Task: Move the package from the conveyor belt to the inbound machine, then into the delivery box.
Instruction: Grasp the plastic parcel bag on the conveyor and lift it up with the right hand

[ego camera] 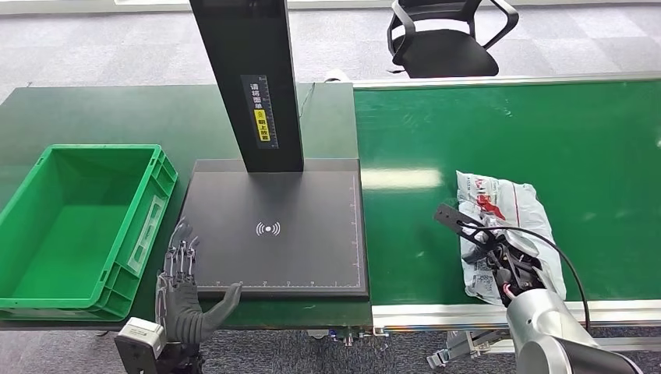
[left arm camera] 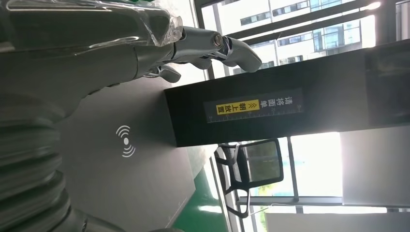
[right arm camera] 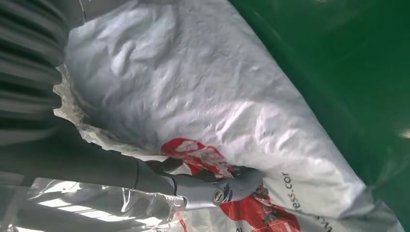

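At lower left of the head view, the left hand [ego camera: 184,292] hovered with fingers spread, holding nothing, beside the black inbound machine [ego camera: 277,234]. At lower right, the white package [ego camera: 507,226] lay on the green conveyor belt [ego camera: 546,140], with the right hand [ego camera: 499,261] resting on it, fingers touching the plastic; whether they gripped it was unclear.

A parcel-sorting test area inside an office: green conveyor belt [ego camera: 507,148], scanning machine [ego camera: 273,230], green crate [ego camera: 74,226], office chair [ego camera: 444,39], grey carpet.

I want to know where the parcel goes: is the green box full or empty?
Empty. The head view shows the bare bottom of the green box, and the package lies on the conveyor belt.
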{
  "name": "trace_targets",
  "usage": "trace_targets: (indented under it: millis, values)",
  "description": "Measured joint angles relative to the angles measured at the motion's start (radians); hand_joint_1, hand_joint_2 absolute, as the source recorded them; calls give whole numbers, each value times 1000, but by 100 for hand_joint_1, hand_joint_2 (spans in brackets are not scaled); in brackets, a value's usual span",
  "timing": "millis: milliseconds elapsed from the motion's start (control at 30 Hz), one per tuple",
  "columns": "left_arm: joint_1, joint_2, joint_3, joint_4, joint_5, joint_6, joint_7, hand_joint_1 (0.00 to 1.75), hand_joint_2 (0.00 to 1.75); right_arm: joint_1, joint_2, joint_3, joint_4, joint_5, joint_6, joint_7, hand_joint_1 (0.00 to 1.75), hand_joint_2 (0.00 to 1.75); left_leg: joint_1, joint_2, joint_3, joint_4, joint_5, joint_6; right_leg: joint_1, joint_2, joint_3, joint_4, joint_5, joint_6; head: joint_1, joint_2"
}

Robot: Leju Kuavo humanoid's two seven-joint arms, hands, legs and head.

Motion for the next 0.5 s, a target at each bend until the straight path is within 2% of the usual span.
trace_targets:
  millis: [167,400,500]
  values:
    - [12,0,1,1,4,6,4,0,175,-17,0,22,12,44,96,117,0,175,0,-2,3,0,0,0,0,-2,4,0,-1,1,0,0]
    - [14,0,0,5,5,9,4,0,175,-19,0,35,16,55,118,135,2,175,0,-3,7,0,0,0,0,-4,8,-1,-1,1,0,0]
    - [13,0,0,8,5,9,4,0,175,-19,0,39,19,57,122,137,133,175,0,-3,8,0,0,0,0,-4,10,-1,-1,1,0,0]
